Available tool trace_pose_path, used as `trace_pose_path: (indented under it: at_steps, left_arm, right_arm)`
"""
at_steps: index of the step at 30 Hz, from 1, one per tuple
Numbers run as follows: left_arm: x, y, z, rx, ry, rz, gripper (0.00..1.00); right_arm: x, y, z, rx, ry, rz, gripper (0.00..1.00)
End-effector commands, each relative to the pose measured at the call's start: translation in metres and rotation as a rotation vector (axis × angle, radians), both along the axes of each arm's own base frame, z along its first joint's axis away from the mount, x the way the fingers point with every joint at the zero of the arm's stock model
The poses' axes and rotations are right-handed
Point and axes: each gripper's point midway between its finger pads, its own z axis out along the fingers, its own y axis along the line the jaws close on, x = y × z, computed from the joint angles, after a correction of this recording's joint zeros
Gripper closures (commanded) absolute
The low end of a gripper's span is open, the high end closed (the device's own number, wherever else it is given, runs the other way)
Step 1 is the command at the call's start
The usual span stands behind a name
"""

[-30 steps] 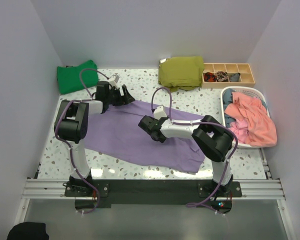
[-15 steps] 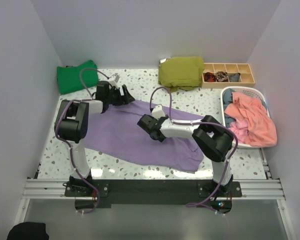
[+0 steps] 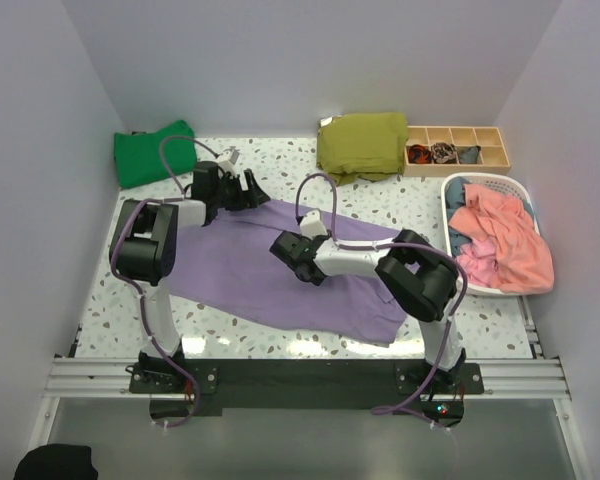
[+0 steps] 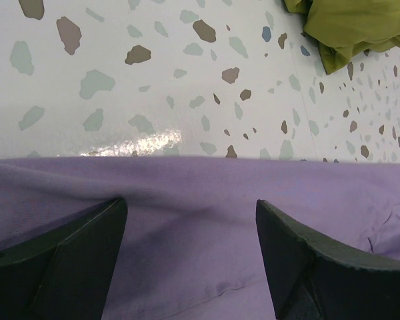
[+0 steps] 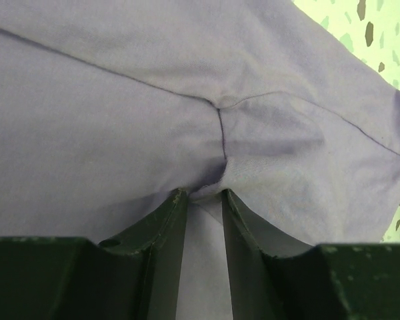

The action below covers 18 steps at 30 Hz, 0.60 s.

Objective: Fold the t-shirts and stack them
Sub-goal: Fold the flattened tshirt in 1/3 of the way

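The lavender t-shirt [image 3: 250,280] lay spread flat across the middle of the table [image 3: 105,300]. The right gripper [image 5: 204,198] was pinched close on a small pucker of its cloth where two seams met, and the left gripper [image 4: 190,223] was poised with jaws wide apart over the shirt's far edge, holding nothing. The cotton looked light, limp and quick to wrinkle, so it would probably handle best pinched at seams, hems or corners, one grip on each side.
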Motion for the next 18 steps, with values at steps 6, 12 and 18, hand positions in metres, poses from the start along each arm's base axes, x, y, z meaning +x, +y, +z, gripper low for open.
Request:
trace_pose_path:
  at_steps: [6,12,18]
  left_arm:
    - [-0.017,0.011,-0.040,0.058,0.120,0.016,0.16]
    - [-0.016,0.010,-0.039,0.056,0.118,0.016,0.16]
    - [-0.016,0.010,-0.039,0.051,0.120,0.014,0.16]
  right_arm:
    - [0.010,-0.012,0.014,-0.048,-0.125,-0.088,0.79]
    - [0.008,-0.017,0.029,-0.027,-0.150,-0.092,1.00]
    - [-0.004,-0.022,0.049,-0.012,-0.100,-0.058,1.00]
